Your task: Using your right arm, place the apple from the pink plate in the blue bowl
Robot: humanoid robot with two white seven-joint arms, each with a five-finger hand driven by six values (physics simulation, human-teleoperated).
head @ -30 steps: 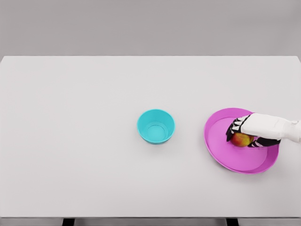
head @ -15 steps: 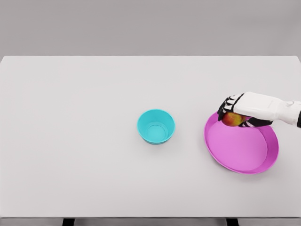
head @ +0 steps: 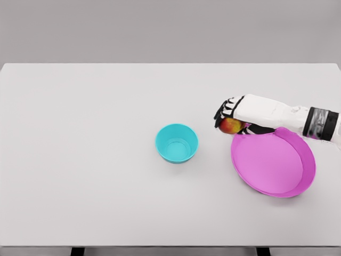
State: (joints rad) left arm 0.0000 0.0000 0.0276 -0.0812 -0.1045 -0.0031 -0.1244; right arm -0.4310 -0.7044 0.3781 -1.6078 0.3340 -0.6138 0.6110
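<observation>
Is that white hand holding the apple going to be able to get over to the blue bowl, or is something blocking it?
Probably yes. The right hand, closed on the apple, is already past the pink plate, and only bare table lies between it and the blue bowl, which is open and empty.

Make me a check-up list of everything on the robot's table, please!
Surface: white table, plain and flat.
Job's things: apple held above the table, off the pink plate, between it and the blue bowl; plate and bowl hold nothing.
Clutter: nothing seen.
Grippers: right hand curled around the apple; left hand not in view.
Cables: nothing seen.
Surroundings: grey wall behind; dark table legs at the bottom edge.
</observation>
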